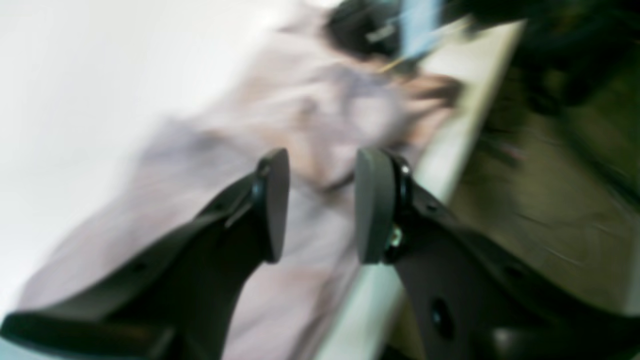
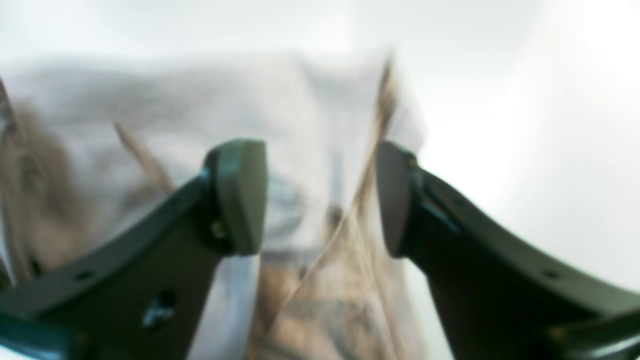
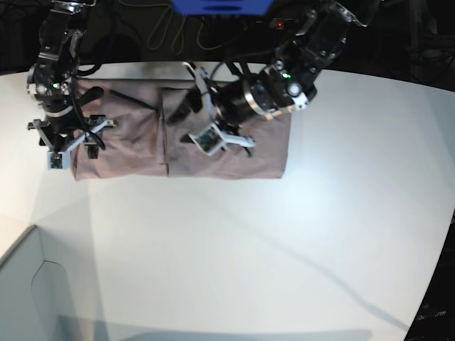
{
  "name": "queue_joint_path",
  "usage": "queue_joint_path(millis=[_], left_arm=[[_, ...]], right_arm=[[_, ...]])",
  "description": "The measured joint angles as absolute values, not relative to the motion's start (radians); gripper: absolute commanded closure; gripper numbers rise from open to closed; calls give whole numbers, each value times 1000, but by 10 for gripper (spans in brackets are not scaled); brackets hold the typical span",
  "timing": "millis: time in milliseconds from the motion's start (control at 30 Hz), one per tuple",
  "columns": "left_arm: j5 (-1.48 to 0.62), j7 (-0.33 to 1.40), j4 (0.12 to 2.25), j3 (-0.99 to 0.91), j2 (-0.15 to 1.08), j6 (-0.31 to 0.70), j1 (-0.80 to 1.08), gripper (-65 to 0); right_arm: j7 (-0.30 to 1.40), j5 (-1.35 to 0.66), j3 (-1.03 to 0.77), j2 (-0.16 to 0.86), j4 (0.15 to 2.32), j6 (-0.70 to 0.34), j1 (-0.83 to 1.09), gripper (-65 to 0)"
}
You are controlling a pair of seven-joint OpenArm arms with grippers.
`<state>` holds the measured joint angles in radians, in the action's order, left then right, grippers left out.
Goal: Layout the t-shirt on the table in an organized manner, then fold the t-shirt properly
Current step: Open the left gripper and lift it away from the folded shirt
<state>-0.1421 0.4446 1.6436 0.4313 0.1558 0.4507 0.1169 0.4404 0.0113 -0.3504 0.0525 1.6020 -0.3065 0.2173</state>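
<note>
Mauve t-shirt [image 3: 213, 153], one, on one white table [image 3: 249, 249]; two pincers, left [image 1: 320, 205] and right [image 2: 320, 197], both agape, empty.

Two robot arms reach in from twelve o'clock. The right claw [image 2: 320, 197] points down at ten o'clock in the base view, jaws spread with nothing between them. The left claw [image 1: 320, 205], angled toward nine o'clock, stands part open, gripping nothing.

T-shirt [image 3: 135, 145] is soft matt mauve cloth, lightly creased. Table [image 3: 249, 249] is smooth white with a faint sheen. Finger pads [image 1: 274, 200] look matt dark plastic.
</note>
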Motion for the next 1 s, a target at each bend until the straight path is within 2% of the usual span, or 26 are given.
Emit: queue_joint_path(millis=[167,367,667,733,800,933,967,1000], left_arm=[[-138,452,1644,140,168,449,198,-217],[-141,443,1639,-185,157,449,207,-217],[-139,448,1638,-345,152,450,207,-217],[-139,448,1637,-345,152,450,207,-217],[-143,442,1621,-344,152,450,206,-217],[-139,450,1573,-344,152,453,205,-217],[-140,450,1570,-344,152,453,207,-217],[-142,450,1565,-344,152,453,207,-217]], right_arm=[[446,13,-392,54,1589,-307,233,-419],[439,17,-451,58,1417,-305,178,-420],[406,-5,-443,85,1315,-302,151,-401],[402,-4,-419,88,1316,-298,154,-353],[397,-5,-393,88,1316,-295,154,-274],[380,-19,-363,85,1296,-295,148,-33],[371,-21,-363,85,1289,-295,147,0],[368,-21,-363,85,1283,-295,145,0]])
